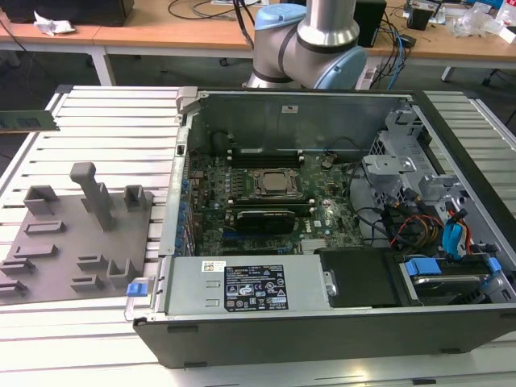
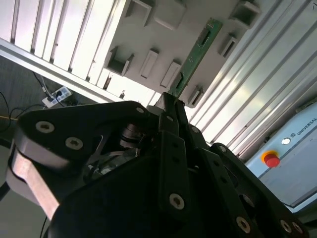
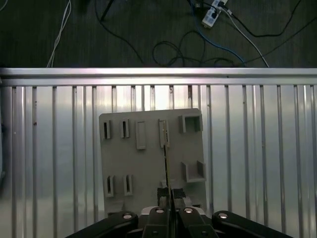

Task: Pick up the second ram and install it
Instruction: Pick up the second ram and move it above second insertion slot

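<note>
Green second ram (image 2: 197, 52) sits clamped between the closed jaws of your gripper (image 3: 167, 193) and sticks out straight ahead of them, with the grey fixture plate (image 3: 146, 168) beyond the tips.

Light: we see it bright, from overhead.
Glare: sheen on the slatted table (image 3: 247, 148) beyond the jaws.
Shadow: gripper (image 2: 169, 101) body dark behind them.

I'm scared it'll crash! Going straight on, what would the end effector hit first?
Probably the grey plastic fixture plate; the thin green ram strip in the end effector would touch it first. Depth is unclear.
</note>
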Controlling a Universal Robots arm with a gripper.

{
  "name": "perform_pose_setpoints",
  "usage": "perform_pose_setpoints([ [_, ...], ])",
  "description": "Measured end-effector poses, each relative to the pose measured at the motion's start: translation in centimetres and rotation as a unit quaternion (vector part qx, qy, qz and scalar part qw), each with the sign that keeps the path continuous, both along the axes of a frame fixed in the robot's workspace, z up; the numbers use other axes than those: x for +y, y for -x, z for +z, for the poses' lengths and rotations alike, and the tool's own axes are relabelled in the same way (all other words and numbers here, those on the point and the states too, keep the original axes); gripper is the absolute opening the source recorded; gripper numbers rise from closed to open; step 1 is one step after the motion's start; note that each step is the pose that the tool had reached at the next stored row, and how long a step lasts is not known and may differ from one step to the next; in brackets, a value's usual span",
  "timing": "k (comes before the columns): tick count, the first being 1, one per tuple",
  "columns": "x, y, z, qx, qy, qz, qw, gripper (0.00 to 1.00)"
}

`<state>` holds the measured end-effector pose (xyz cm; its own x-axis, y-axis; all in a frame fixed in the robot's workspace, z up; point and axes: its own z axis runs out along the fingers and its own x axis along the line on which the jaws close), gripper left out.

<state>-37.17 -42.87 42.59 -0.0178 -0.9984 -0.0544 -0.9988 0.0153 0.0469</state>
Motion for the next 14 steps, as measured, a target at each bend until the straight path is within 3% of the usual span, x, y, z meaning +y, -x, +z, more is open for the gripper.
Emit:
perform_pose_setpoints([
  [8,0.00,-4.4,0.00,0.0004,0.0000,0.000,1.0000,0.14],
  [14,-0.01,-6.4,0.00,0.0007,0.0000,0.000,1.0000,0.14],
])
